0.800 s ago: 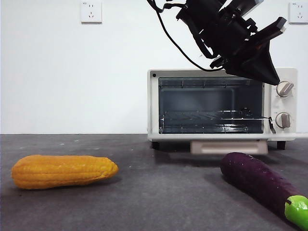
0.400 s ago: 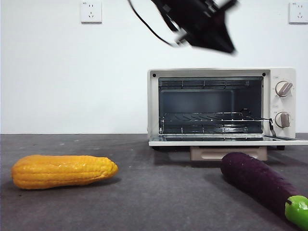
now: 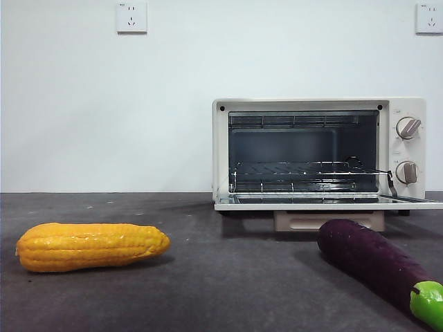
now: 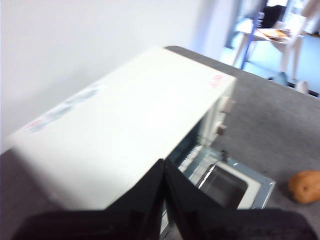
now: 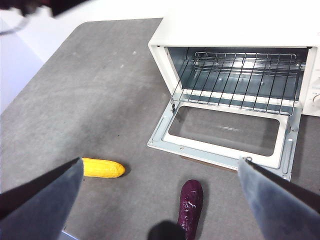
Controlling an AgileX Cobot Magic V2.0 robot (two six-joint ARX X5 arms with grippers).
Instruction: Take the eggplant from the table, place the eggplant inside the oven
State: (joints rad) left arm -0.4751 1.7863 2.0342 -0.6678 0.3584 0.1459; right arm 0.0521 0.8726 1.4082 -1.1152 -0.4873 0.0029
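A: Where is the eggplant [image 3: 377,264] lying relative to our fingers?

B: It is lying on the tabletop [image 3: 208,277] in front of the open oven [image 3: 318,149], just off the edge of the lowered door [image 5: 225,132]. We are looking down on it from the right wrist view, where the right gripper [image 5: 160,200] is hanging high above it with nothing touching it. The eggplant [image 5: 190,202] is sitting between our two spread fingers [image 5: 42,197], well below them.

A: And how are the fingers standing?

B: On the right gripper they are spread wide apart and holding nothing. On the left gripper [image 4: 164,172] the two dark fingers are pressing together at the tips, empty, hovering above the oven's cream top [image 4: 125,125].

A: Which way is the eggplant pointing?

B: In the front view its long axis is running diagonally: the rounded purple end is facing the oven, and the green stem cap [image 3: 429,304] is pointing away from it, toward the near right corner. It is lying flat.

A: Anything else near it?

B: The corn cob [image 3: 90,245] is lying well apart to its left, lengthwise across the tabletop. The wire rack [image 5: 240,75] is sitting inside the oven.
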